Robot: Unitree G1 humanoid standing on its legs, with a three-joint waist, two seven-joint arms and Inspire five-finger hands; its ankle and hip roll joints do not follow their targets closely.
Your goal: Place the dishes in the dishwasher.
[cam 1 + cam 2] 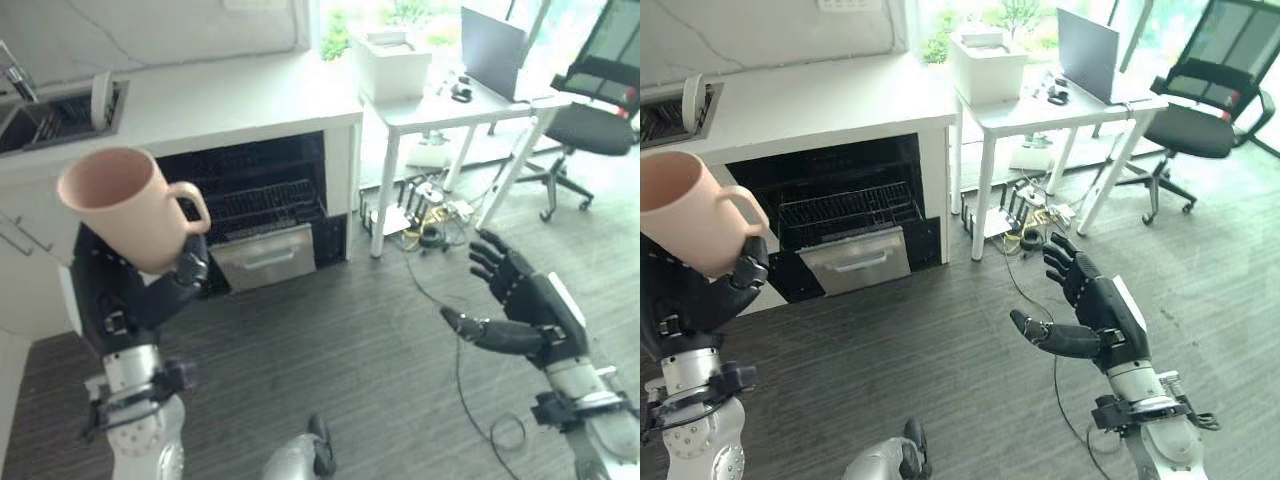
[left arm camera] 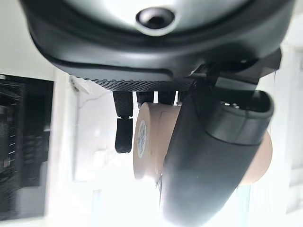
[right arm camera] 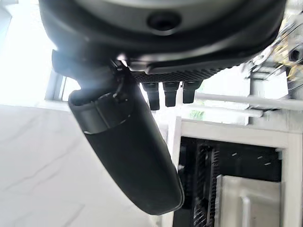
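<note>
**mug raised, dishwasher open and waiting**

left eye view: the left robot hand [image 1: 178, 283] is curled round the base of a pink mug [image 1: 125, 205], held high at about 9 o'clock with its handle turned toward 3 o'clock. the dishwasher [image 1: 262, 205] stands open at 10 o'clock under the white surface [image 1: 230, 100], its wire rack [image 1: 262, 200] showing and a steel drawer front [image 1: 268, 258] pulled out below. the right robot hand [image 1: 520, 300] hangs at 4 o'clock, fingers spread, holding nothing.

right eye view: the same layout; bare floor [image 1: 940, 340] lies between the robot and the rack, so there is open room to approach. a white desk [image 1: 1060, 105] stands at 1 o'clock and an office chair [image 1: 1200, 110] at 2 o'clock, both well apart from the path.

left wrist view: thumb and fingers close on the mug, its underside facing left.

right wrist view: straight fingers, empty palm, with the dishwasher past them.

judgement: the mug is in transit. to do it well, carry it in low beneath the surface edge, clear the pulled-out drawer front, and tip it mouth-down before letting go.
</note>
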